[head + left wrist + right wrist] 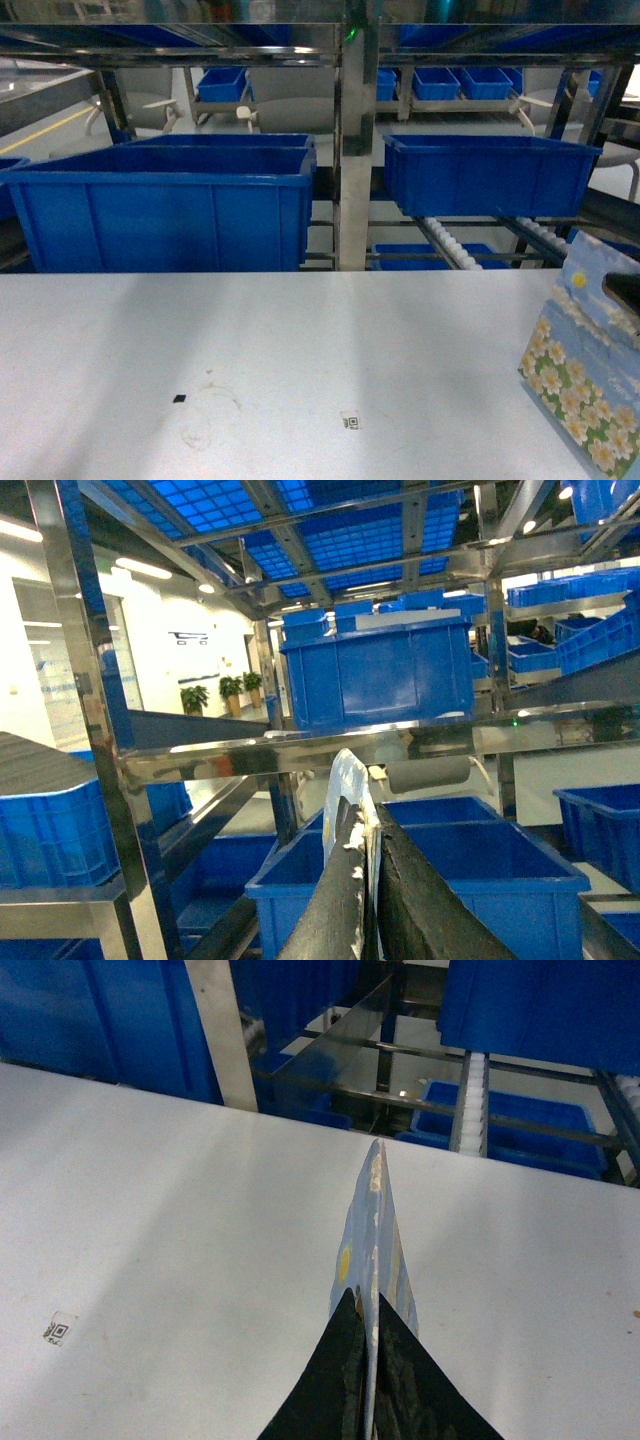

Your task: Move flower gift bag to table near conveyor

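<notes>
At the right edge of the head view, the flower gift bag (585, 370), pale blue with white daisies, hangs over the white table (300, 350). My right gripper (625, 290) is shut on its top edge. In the right wrist view the bag (372, 1230) shows edge-on, pinched between the right gripper (368, 1300) fingers above the table (150, 1180). I cannot tell whether the bag touches the table. The conveyor (450, 245) with white rollers (472, 1100) runs just behind the table. My left gripper (365, 825) is outside the head view, shut on a thin pale blue sheet edge (345, 775).
Large blue bins (165, 205) (485, 175) sit on the steel racking behind the table, with an upright post (355, 150) between them. A code sticker (350, 421) and a black speck (179, 399) lie on the tabletop. The left wrist view faces more racking and bins (375, 675).
</notes>
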You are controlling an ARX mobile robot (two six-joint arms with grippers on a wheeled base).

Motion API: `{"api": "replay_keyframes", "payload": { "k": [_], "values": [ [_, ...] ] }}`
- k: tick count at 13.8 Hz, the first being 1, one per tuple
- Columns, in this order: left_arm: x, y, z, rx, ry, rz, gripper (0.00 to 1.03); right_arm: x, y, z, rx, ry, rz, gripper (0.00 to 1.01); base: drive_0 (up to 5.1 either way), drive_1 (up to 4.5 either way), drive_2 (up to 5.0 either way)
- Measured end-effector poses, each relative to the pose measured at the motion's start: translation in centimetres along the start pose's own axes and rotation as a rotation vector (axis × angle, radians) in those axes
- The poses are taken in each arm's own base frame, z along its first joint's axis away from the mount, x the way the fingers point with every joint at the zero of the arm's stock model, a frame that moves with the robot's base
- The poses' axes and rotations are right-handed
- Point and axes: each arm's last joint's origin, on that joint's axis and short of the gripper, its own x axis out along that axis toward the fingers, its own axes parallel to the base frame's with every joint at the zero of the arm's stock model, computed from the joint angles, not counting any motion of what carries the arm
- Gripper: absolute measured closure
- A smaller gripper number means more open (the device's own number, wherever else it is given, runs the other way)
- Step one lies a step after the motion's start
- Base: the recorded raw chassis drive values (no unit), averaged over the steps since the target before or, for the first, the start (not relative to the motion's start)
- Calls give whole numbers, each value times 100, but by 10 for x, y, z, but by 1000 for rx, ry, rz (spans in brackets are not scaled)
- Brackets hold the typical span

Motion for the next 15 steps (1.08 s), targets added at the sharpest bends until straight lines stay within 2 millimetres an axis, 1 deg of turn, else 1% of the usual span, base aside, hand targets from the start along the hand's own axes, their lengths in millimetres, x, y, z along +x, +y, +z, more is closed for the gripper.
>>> {"api": "replay_keyframes", "payload": {
  "k": [2,6,7,8,9,11,12,14,15],
  "values": [
    [0,0,0,0,0,0,101,4,3,-7,3,24,13,98,0,0,0],
    [0,0,0,0,0,0,101,5,4,-12,8,38,-8,98,0,0,0],
    [0,0,0,0,0,0,101,5,4,-14,15,46,-14,93,0,0,0],
    [0,0,0,0,0,0,101,3,6,-17,28,61,-17,75,0,0,0],
    [0,0,0,0,0,0,101,2,6,-18,31,59,-25,60,0,0,0],
    [0,0,0,0,0,0,101,1,6,-16,34,48,-40,40,0,0,0],
    [0,0,0,0,0,0,101,-1,5,-10,23,18,-69,24,0,0,0],
    [0,0,0,0,0,0,101,-9,6,3,12,-36,-118,2,0,0,0],
    [0,0,0,0,0,0,101,-13,8,9,2,-67,-135,3,0,0,0]
  ]
}}
